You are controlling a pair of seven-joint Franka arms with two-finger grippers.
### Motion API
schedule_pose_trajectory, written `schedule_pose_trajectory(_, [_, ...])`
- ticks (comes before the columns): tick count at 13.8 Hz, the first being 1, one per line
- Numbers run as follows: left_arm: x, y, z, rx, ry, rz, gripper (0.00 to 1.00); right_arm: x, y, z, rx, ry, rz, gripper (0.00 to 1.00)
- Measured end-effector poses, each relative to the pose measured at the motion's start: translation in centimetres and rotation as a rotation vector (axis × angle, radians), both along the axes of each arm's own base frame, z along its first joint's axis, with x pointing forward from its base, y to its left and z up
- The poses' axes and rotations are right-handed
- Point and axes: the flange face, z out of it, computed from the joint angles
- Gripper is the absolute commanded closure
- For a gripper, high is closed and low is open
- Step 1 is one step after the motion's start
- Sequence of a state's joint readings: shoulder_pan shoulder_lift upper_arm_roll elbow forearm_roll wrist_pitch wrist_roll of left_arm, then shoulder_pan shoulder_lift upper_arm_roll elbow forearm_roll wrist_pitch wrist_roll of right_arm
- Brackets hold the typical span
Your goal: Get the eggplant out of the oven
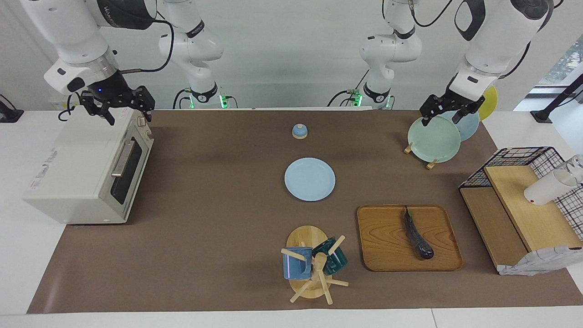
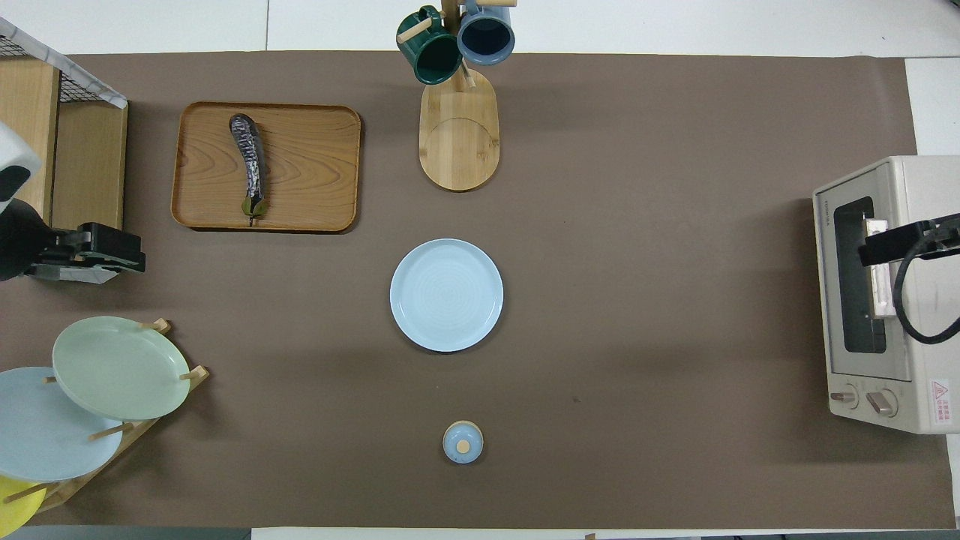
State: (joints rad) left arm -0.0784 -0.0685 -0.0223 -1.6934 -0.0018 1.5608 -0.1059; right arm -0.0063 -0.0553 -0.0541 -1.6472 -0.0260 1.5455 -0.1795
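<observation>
The dark purple eggplant (image 1: 416,234) (image 2: 250,161) lies on a wooden tray (image 1: 382,241) (image 2: 315,172), toward the left arm's end of the table. The off-white oven (image 1: 82,168) (image 2: 919,352) stands at the right arm's end with its dark glass door shut. My right gripper (image 1: 128,114) (image 2: 870,251) hangs open and empty over the oven's top, near the door edge. My left gripper (image 1: 448,119) (image 2: 124,255) hangs open and empty just short of the plate rack (image 1: 433,139) (image 2: 120,367).
A light blue plate (image 1: 309,179) (image 2: 446,295) lies mid-table. A mug tree (image 1: 309,269) (image 2: 457,142) with two mugs stands beside the tray. A small blue lid (image 1: 299,131) (image 2: 463,442) sits nearer to the robots. A black wire basket shelf (image 1: 524,209) (image 2: 60,150) stands at the left arm's end.
</observation>
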Motion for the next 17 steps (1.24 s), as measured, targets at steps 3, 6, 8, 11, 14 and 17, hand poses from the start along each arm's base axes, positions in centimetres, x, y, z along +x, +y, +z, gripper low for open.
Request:
schedule_pose_trajectory(3, [1.1, -0.1, -0.7, 0.008, 0.015, -0.023, 0.0, 0.0, 0.4, 0.0, 0.0, 0.0, 0.008, 0.0])
schedule_pose_trajectory(6, [1.2, -0.3, -1.5, 0.007, 0.029, -0.06, 0.0, 0.0, 0.5, 0.0, 0.0, -0.001, 0.01, 0.0])
schedule_pose_trajectory(8, [1.1, -0.3, -1.0, 0.007, 0.035, -0.061, 0.0, 0.0, 0.5, 0.1, 0.0, -0.001, 0.009, 0.0])
schedule_pose_trajectory(11, [0.8, -0.1, 0.2, 0.006, 0.039, -0.054, 0.0, 0.0, 0.6, 0.1, -0.001, -0.002, -0.001, 0.0])
schedule_pose_trajectory(14, [1.0, -0.4, 0.4, -0.015, 0.02, -0.021, 0.0, 0.1, 0.7, 0.1, -0.001, -0.005, 0.0, 0.0])
schedule_pose_trajectory(17, [1.1, -0.4, 0.4, -0.019, 0.016, -0.02, 0.0, 0.2, 1.0, 0.2, -0.002, -0.012, 0.004, 0.0])
